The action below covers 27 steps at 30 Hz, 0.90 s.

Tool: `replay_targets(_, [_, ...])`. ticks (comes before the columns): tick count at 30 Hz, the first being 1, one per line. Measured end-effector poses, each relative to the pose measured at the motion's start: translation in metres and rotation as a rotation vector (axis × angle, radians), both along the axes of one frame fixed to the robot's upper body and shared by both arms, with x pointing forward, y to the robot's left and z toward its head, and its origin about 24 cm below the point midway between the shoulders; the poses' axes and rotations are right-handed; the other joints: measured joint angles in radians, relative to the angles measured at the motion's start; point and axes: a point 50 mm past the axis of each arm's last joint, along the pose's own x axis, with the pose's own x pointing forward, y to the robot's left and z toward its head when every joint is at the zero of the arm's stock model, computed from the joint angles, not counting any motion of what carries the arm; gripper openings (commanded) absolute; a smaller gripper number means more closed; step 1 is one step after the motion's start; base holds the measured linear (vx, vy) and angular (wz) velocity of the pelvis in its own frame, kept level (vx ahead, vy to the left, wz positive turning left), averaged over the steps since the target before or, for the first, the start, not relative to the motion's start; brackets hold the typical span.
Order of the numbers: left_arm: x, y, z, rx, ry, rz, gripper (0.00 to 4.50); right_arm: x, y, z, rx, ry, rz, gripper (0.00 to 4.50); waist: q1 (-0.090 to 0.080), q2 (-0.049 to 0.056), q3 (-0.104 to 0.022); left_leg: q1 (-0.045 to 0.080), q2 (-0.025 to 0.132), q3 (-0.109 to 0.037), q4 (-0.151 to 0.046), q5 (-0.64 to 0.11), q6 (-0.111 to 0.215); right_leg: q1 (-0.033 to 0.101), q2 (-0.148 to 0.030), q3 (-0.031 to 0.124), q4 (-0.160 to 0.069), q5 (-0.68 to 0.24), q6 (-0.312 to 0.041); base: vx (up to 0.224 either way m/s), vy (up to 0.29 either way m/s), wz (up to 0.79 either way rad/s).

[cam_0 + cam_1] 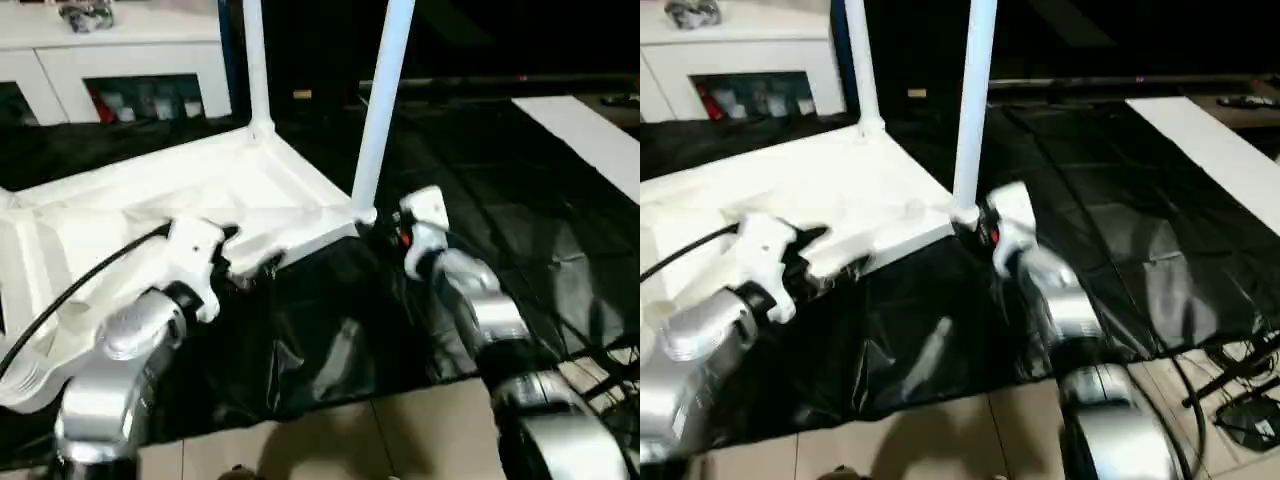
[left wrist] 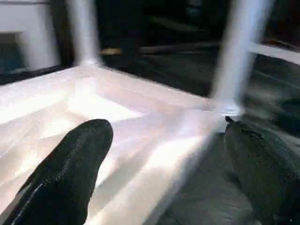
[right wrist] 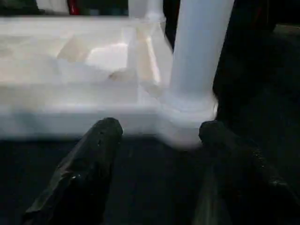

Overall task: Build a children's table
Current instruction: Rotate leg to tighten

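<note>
1. The tabletop (image 1: 150, 200) lies upside down on the black-draped table (image 1: 520, 250), its ribbed underside up. Two legs stand in its far and near right corner sockets: the far leg (image 1: 255, 60) and the near leg (image 1: 385, 90).
2. My left gripper (image 2: 164, 154) is released, its fingers (image 2: 70, 164) spread wide over the tabletop's near edge, holding nothing.
3. My right gripper (image 3: 157, 136) sits just in front of the near leg's socket (image 3: 187, 112), jaws apart and not closed on anything.
4. I judge the step in hand to be turning the tabletop upright: the legs all seem to be in, as far as I can see.
5. Next I'd take hold of the tabletop, then turn it over to stand on its legs.
</note>
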Motion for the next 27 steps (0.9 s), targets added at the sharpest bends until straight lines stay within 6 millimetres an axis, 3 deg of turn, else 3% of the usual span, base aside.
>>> replay_targets(4, [-0.025, 0.018, -0.014, 0.076, 0.021, 0.229, 4.46, -0.029, -0.003, -0.013, -0.016, -0.025, -0.054, 3.18, 0.000, 0.004, -0.001, -0.005, 0.009, 0.000, -0.002, -0.001, 0.001, -0.001, 0.011, 0.000, -0.015, 0.002, 0.002, 0.000, 0.000, 0.00])
replay_targets(8, [-0.035, 0.026, -0.016, 0.108, 0.017, 0.275, 4.46, -0.033, -0.006, -0.005, -0.007, -0.083, -0.100, 3.18, 0.002, 0.007, -0.001, -0.002, 0.009, 0.000, -0.003, -0.002, 0.002, 0.000, 0.012, 0.001, -0.015, 0.003, 0.001, 0.000, 0.000, 0.00])
replay_targets(9, [-0.034, 0.025, -0.015, 0.109, 0.008, 0.277, 4.46, -0.033, -0.005, -0.002, -0.007, -0.102, -0.098, 3.18, 0.004, 0.009, -0.002, -0.012, 0.004, -0.013, -0.003, -0.002, 0.002, 0.004, 0.008, -0.009, -0.015, 0.001, 0.004, -0.034, -0.010, 0.20])
replay_targets(11, [-0.030, 0.023, -0.011, 0.153, -0.019, 0.267, 4.46, -0.038, -0.003, -0.001, -0.014, -0.120, -0.088, 3.18, -0.004, 0.016, -0.007, -0.029, -0.006, -0.052, 0.001, -0.001, 0.004, 0.014, -0.003, -0.048, -0.020, 0.001, -0.001, -0.032, -0.016, 0.35])
replay_targets(13, [-0.028, 0.023, -0.009, 0.199, -0.040, 0.276, 4.46, -0.041, 0.004, -0.003, -0.016, -0.115, -0.063, 3.18, -0.011, 0.035, -0.004, -0.032, -0.009, -0.090, 0.005, 0.000, 0.003, 0.034, -0.003, -0.076, -0.027, -0.001, -0.007, -0.001, -0.039, 0.51])
replay_targets(15, [-0.027, 0.023, -0.008, 0.219, -0.058, 0.289, 4.46, -0.043, 0.015, -0.002, -0.009, -0.118, -0.024, 3.18, -0.024, 0.043, -0.001, -0.033, -0.020, -0.127, 0.005, 0.003, -0.003, 0.042, 0.013, -0.068, -0.004, -0.020, -0.034, 0.003, -0.075, 0.55])
replay_targets(17, [-0.026, 0.025, -0.007, 0.183, -0.064, 0.322, 4.46, -0.044, 0.024, -0.003, -0.003, -0.117, 0.010, 3.18, -0.030, 0.031, -0.001, -0.031, -0.039, -0.173, 0.000, 0.009, -0.013, 0.040, 0.030, -0.044, 0.044, -0.065, -0.091, -0.008, -0.134, 0.66])
replay_targets(18, [-0.026, 0.027, -0.007, 0.153, -0.061, 0.339, 4.46, -0.044, 0.027, -0.002, 0.010, -0.118, 0.012, 3.18, -0.029, 0.021, -0.003, -0.035, -0.050, -0.188, -0.005, 0.009, -0.013, 0.039, 0.032, -0.038, 0.057, -0.075, -0.083, -0.027, -0.172, 0.71])
replay_targets(19, [-0.026, 0.027, -0.007, 0.123, -0.057, 0.354, 4.46, -0.043, 0.028, 0.000, 0.018, -0.122, 0.012, 3.18, -0.016, 0.001, -0.007, -0.036, -0.060, -0.180, 0.021, -0.009, -0.003, 0.029, 0.026, -0.046, 0.059, -0.081, -0.036, -0.027, -0.172, 0.71])
replay_targets(20, [-0.027, 0.026, -0.009, 0.118, -0.049, 0.350, 4.46, -0.043, 0.028, -0.002, 0.028, -0.110, 0.009, 3.18, -0.004, -0.011, -0.006, -0.038, -0.050, -0.142, 0.081, -0.029, 0.021, 0.030, 0.013, -0.065, 0.059, -0.082, -0.037, -0.067, -0.152, 0.43])
replay_targets(21, [-0.031, 0.029, -0.012, 0.129, -0.037, 0.360, 4.46, -0.043, 0.029, -0.003, 0.039, -0.096, 0.008, 3.18, 0.013, -0.027, -0.007, -0.027, -0.052, -0.109, 0.112, -0.032, 0.027, 0.034, 0.014, -0.053, 0.056, -0.082, -0.037, 0.003, -0.172, 0.10])
replay_targets(22, [-0.033, 0.032, -0.014, 0.148, -0.034, 0.363, 4.46, -0.043, 0.030, -0.002, 0.047, -0.095, 0.012, 3.18, 0.030, -0.038, -0.008, -0.004, -0.064, -0.084, 0.104, -0.033, 0.029, 0.028, 0.015, -0.050, 0.049, -0.082, -0.036, 0.003, -0.172, 0.10])
replay_targets(23, [-0.033, 0.032, -0.013, 0.151, -0.040, 0.359, 4.46, -0.043, 0.029, -0.003, 0.043, -0.091, 0.014, 3.18, 0.043, -0.041, -0.010, 0.011, -0.073, -0.072, 0.085, -0.047, 0.052, 0.021, 0.019, -0.042, 0.048, -0.077, -0.039, 0.040, -0.132, 0.18])
replay_targets(24, [-0.034, 0.032, -0.014, 0.153, -0.042, 0.360, 4.46, -0.043, 0.026, -0.005, 0.042, -0.085, 0.006, 3.18, 0.059, -0.042, -0.010, 0.016, -0.080, -0.072, 0.085, -0.067, 0.081, 0.016, 0.023, -0.031, 0.048, -0.068, -0.047, -0.020, -0.046, 0.29])
replay_targets(25, [-0.038, 0.035, -0.017, 0.163, -0.030, 0.367, 4.46, -0.043, 0.027, -0.008, 0.045, -0.065, 0.009, 3.18, 0.077, -0.041, -0.009, 0.015, -0.081, -0.077, 0.108, -0.073, 0.092, 0.017, 0.022, -0.015, 0.047, -0.066, -0.048, -0.020, -0.046, 0.29])
replay_targets(26, [-0.042, 0.037, -0.019, 0.168, -0.020, 0.376, 4.46, -0.044, 0.029, -0.010, 0.066, -0.049, 0.015, 3.18, 0.087, -0.040, -0.010, 0.017, -0.077, -0.083, 0.114, -0.073, 0.087, 0.020, 0.020, -0.009, 0.045, -0.060, -0.053, 0.000, 0.000, 0.00])
replay_targets(27, [-0.045, 0.040, -0.021, 0.171, -0.014, 0.386, 4.46, -0.044, 0.031, -0.009, 0.086, -0.042, 0.023, 3.18, 0.092, -0.033, -0.011, 0.020, -0.062, -0.089, 0.095, -0.073, 0.081, 0.024, 0.020, -0.008, 0.039, -0.055, -0.050, 0.000, 0.000, 0.00])
